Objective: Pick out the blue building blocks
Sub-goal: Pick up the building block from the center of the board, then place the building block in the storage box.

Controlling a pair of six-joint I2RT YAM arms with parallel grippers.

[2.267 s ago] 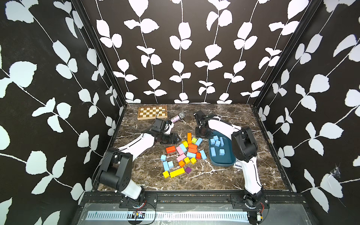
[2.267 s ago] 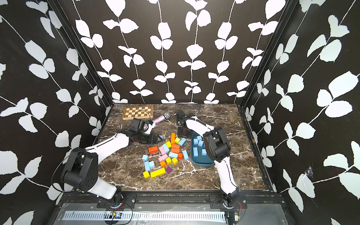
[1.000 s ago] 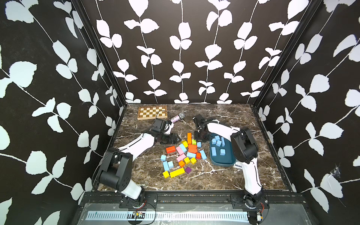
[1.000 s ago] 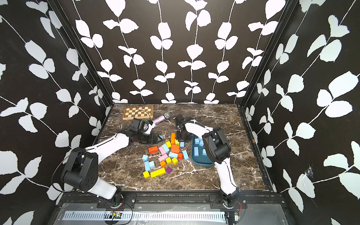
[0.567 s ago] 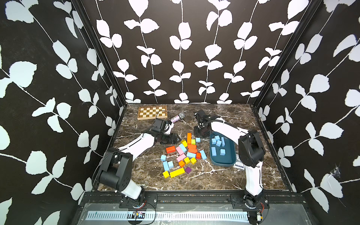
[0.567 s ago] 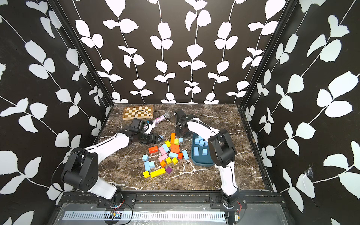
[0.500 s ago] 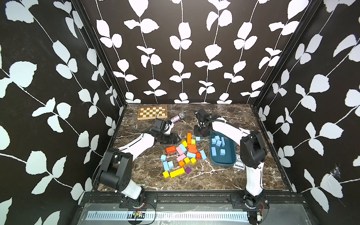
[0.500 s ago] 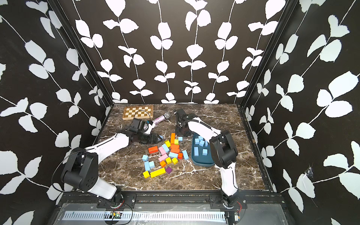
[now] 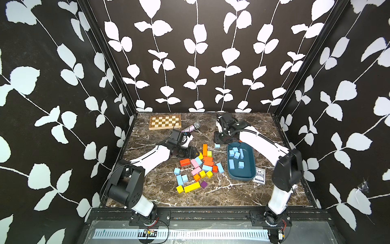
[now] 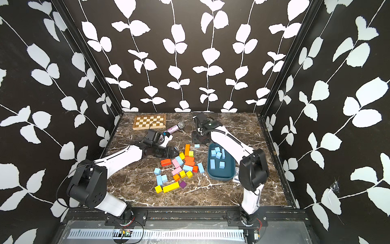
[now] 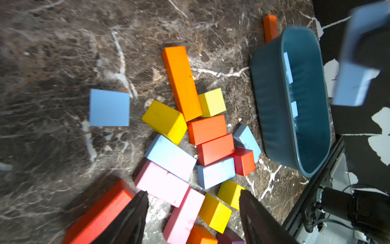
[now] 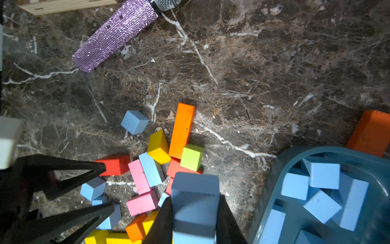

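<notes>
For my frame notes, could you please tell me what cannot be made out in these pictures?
- Right gripper fingers holding a matte light blue block: both top views, hidden under the wrist.
- Small patterned card box: a top view, print too small.
- Dark teal plastic tray: left wrist view, wall hides most contents.

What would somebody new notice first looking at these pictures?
The bright heap of painted wooden blocks mid-table on the brown marble tabletop, against black walls with white leaves. Right of it, a dark teal plastic tray holds light blue blocks, and the right gripper clamps another light blue block close to the tray.
</notes>
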